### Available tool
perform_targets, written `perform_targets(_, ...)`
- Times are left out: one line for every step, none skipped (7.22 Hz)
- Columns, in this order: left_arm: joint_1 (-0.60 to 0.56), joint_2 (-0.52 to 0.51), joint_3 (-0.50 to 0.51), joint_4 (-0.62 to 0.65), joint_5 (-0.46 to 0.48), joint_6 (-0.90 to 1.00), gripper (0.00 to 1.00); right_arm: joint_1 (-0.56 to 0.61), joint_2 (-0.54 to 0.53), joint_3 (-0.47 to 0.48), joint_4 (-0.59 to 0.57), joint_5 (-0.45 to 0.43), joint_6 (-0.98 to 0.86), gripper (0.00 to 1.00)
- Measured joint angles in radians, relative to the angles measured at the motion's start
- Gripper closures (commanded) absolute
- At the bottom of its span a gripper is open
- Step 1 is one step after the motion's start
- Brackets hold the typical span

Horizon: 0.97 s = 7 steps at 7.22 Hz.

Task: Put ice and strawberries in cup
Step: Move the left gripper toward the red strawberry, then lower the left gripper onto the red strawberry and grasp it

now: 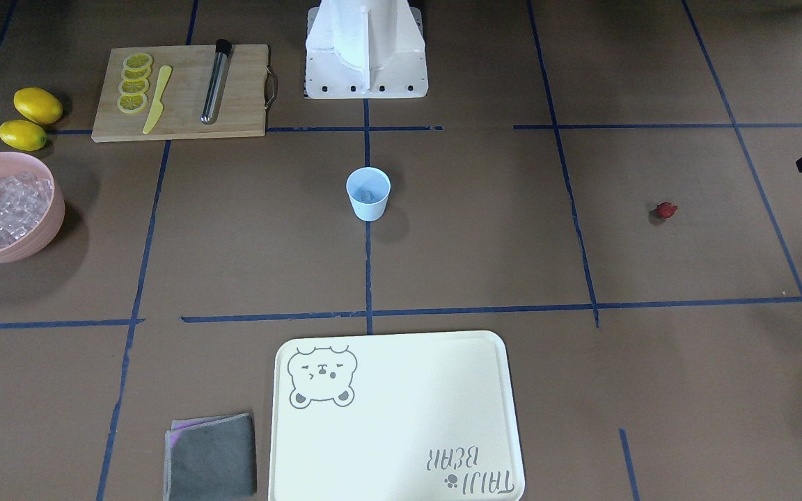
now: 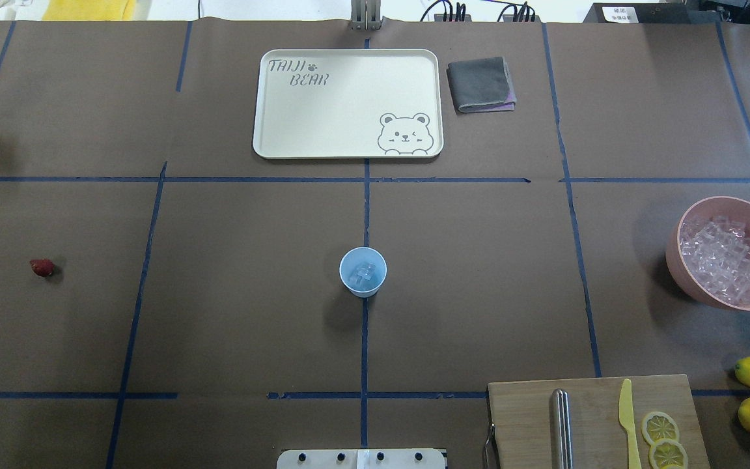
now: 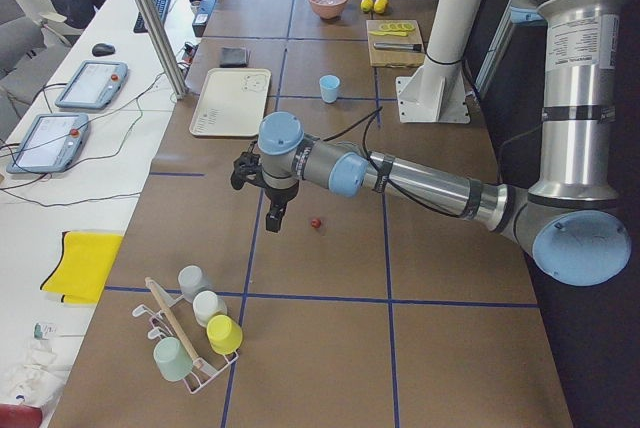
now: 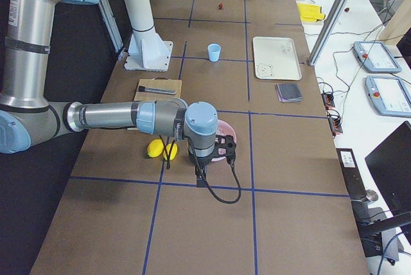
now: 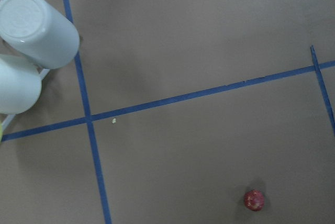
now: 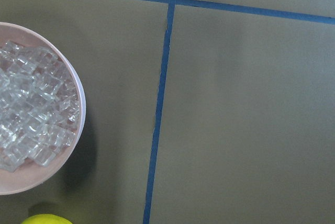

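The jaws of the left gripper [image 3: 274, 218] and the right gripper [image 4: 201, 173] are spread, and nothing is seen held by either. Ice [image 2: 363, 274] is seen in the cup [image 1: 367, 207] at the table's centre, so the strawberry step is judged to be in hand: the strawberry [image 2: 42, 267] lies well to the cup's left, near the left gripper, which must be centred over it, lowered and closed gently. The pink bowl [image 1: 25, 247] of cubes, lemons [image 1: 37, 105], cutting board [image 1: 234, 104] and tray [image 2: 323, 117] are set well apart from that route.
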Motion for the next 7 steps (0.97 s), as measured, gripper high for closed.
perform_targets(0.068, 0.010, -0.013, -0.035, 0.051, -0.096, 0.00, 0.000, 0.000, 0.000, 0.000, 0.000, 0.000, 0.01)
perform_targets(0.134, 0.032, -0.019, -0.094, 0.095, -0.183, 0.00, 0.000, 0.000, 0.000, 0.000, 0.000, 0.000, 0.01)
perform_targets(0.189, 0.055, -0.020, -0.150, 0.121, -0.249, 0.00, 0.000, 0.000, -0.001, 0.000, 0.000, 0.000, 0.01)
perform_targets(0.239, 0.070, -0.019, -0.190, 0.132, -0.308, 0.00, -0.001, 0.000, -0.001, 0.000, 0.000, 0.000, 0.01)
perform_targets(0.282, 0.076, -0.017, -0.216, 0.146, -0.360, 0.00, -0.001, 0.000, -0.001, 0.000, 0.000, 0.000, 0.01)
perform_targets(0.326, 0.078, -0.014, -0.237, 0.172, -0.402, 0.00, 0.000, -0.002, 0.000, 0.000, 0.000, 0.000, 0.01)
perform_targets(0.370, 0.078, -0.009, -0.250, 0.200, -0.433, 0.00, 0.000, -0.003, 0.001, 0.000, 0.000, 0.000, 0.01)
